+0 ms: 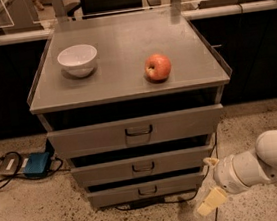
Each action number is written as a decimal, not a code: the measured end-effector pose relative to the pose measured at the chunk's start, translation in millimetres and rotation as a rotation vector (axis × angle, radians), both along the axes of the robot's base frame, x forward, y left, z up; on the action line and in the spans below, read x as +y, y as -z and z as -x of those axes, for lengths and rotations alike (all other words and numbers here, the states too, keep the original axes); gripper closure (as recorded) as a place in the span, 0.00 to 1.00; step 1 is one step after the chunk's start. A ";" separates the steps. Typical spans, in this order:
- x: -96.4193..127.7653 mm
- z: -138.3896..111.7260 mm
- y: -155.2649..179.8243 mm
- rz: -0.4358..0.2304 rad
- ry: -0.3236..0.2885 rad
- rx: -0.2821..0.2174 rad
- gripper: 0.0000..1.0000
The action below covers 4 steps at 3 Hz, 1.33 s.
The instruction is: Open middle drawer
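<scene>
Middle drawer (105,171) not yet pulled out, handle (143,167) untouched. Claw (210,182) low, right of middle drawer, fingers apart, empty. Left: reach handle, grip, pull.

Bowl (78,59) on tabletop (119,39), left side; apple (158,67) on it right of centre, well apart from bowl. Under the tabletop, three drawers stacked: top drawer (91,137), middle drawer (105,171) below it, bottom drawer (118,194) lowest. Gripper (210,181) near right, just beside the lower drawers' right ends, fingers (211,201) spread apart, upper one by middle drawer's right end. Power box (37,164) on floor, left of drawers.
</scene>
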<state>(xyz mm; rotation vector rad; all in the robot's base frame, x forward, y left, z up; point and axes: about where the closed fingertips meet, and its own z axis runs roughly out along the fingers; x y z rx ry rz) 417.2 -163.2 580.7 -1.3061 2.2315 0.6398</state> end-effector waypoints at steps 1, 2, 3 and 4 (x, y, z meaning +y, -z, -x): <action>-4.4 -27.7 -1.5 0.047 0.007 -0.107 0.00; -4.4 -27.7 -1.5 0.047 0.007 -0.107 0.00; 1.9 -28.0 2.6 0.062 -0.002 -0.134 0.00; 25.1 -50.9 33.1 0.089 -0.060 -0.164 0.00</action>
